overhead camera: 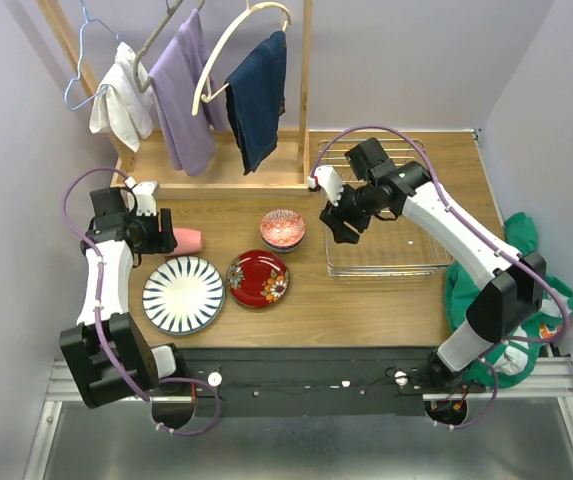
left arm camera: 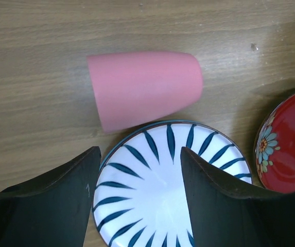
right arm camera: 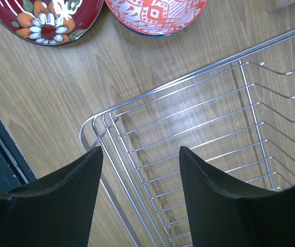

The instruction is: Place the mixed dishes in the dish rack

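A black rail [overhead camera: 296, 375] on a metal frame runs along the near edge, with both arm bases on it. Beyond it is a light wooden tabletop [overhead camera: 296, 320]. Nearest on it are the striped plate [overhead camera: 184, 294] and the red floral plate [overhead camera: 258, 278], just beside each other. Behind the striped plate the pink cup [left arm camera: 144, 87] lies on its side. The left gripper [left arm camera: 139, 152] hangs above them, fingers spread, holding nothing. Further back sits a red-pink bowl [overhead camera: 282, 228]. To the right stands the wire dish rack [overhead camera: 386, 268]. The right gripper [right arm camera: 141, 152] hovers over the rack's corner, fingers apart and empty. A green cloth [overhead camera: 524, 240] is bunched off the table's right side. At the back, a wooden clothes rack [overhead camera: 306, 90] holds hangers with white, purple and navy cloths. Pale lavender walls close the space.
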